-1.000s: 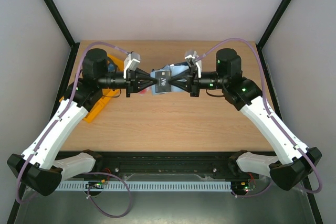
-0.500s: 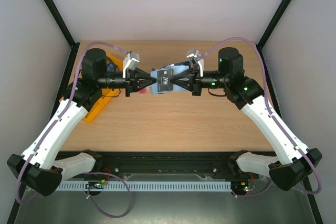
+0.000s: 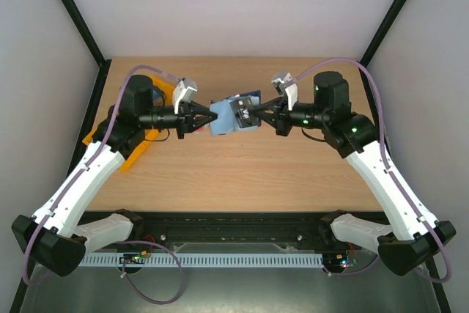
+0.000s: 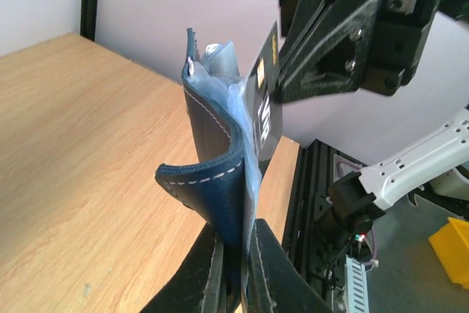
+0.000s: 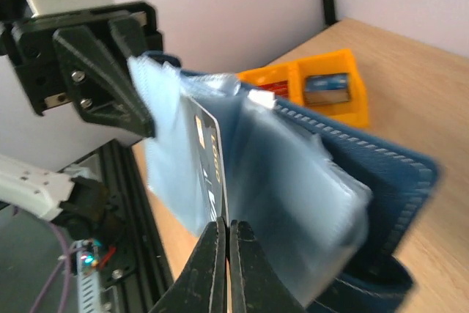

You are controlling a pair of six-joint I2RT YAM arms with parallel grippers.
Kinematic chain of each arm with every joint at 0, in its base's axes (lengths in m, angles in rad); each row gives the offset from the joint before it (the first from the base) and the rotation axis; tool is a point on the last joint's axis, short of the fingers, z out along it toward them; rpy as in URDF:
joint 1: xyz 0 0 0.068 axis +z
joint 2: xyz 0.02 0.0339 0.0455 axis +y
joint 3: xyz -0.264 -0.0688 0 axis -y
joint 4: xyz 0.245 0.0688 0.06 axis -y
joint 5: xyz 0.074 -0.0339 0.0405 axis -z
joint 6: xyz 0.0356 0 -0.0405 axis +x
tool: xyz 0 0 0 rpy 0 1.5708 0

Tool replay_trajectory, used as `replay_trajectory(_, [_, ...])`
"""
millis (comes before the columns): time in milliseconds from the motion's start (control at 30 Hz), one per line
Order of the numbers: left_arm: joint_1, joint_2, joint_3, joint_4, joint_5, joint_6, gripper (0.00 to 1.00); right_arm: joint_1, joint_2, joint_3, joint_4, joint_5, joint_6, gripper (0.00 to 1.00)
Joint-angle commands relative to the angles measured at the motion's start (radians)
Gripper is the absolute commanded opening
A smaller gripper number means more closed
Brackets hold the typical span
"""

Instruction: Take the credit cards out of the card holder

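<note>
The card holder [image 3: 220, 120], navy outside and light blue inside, hangs open above the table between my two grippers. My left gripper [image 3: 204, 116] is shut on its left edge; in the left wrist view the fingers clamp the navy flap [image 4: 216, 174] from below. My right gripper [image 3: 258, 115] is shut on the dark grey "VIP" card [image 3: 244, 112], which sticks partly out of the holder's pockets. In the right wrist view the card [image 5: 210, 163] stands edge-on between my fingertips [image 5: 217, 234], in front of the holder [image 5: 352, 181]. The white card is not in view.
An orange compartment tray [image 3: 138, 149] lies at the table's left edge under the left arm; it shows in the right wrist view [image 5: 326, 100] with a small blue item inside. Black frame posts border the table.
My right gripper has drawn back to the right and tilted, sliding the VIP card further out of the holder. My left gripper has shifted slightly, still holding the holder.
</note>
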Motion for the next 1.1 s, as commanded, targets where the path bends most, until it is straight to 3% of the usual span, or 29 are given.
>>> replay_trajectory(0, [0.009, -0.025, -0.070, -0.013, -0.023, 0.018, 0.02, -0.017, -0.058, -0.016, -0.023, 0.210, 0.009, 0.02])
replay_trajectory(200, [0.059, 0.021, -0.224, -0.047, -0.068, 0.061, 0.02, -0.019, -0.063, -0.016, -0.066, 0.293, 0.043, 0.02])
replay_trajectory(433, [0.073, 0.078, -0.415, 0.108, -0.053, 0.073, 0.02, -0.019, -0.039, -0.016, -0.098, 0.305, 0.085, 0.02])
replay_trajectory(700, [0.072, 0.199, -0.472, 0.055, -0.088, 0.058, 0.04, -0.019, -0.035, -0.025, -0.081, 0.285, 0.132, 0.02])
replay_trajectory(733, [0.070, 0.233, -0.465, 0.020, -0.149, 0.062, 0.11, -0.019, -0.034, -0.031, -0.077, 0.286, 0.136, 0.02])
replay_trajectory(767, [0.072, 0.268, -0.450, -0.019, -0.208, 0.053, 0.25, -0.019, -0.031, -0.032, -0.077, 0.287, 0.140, 0.02])
replay_trajectory(833, [0.130, 0.274, -0.426, -0.051, -0.255, 0.058, 0.69, -0.019, -0.010, -0.023, -0.096, 0.288, 0.149, 0.02])
replay_trajectory(900, [0.194, 0.214, -0.391, -0.064, -0.256, 0.081, 0.90, -0.019, 0.030, 0.006, -0.146, 0.291, 0.150, 0.02])
replay_trajectory(967, [0.282, 0.135, -0.334, -0.085, -0.205, 0.162, 0.98, -0.019, 0.070, 0.033, -0.193, 0.283, 0.148, 0.02])
replay_trajectory(1067, [0.303, 0.042, -0.205, -0.173, -0.195, 0.387, 0.99, -0.018, 0.105, 0.043, -0.204, 0.249, 0.154, 0.02])
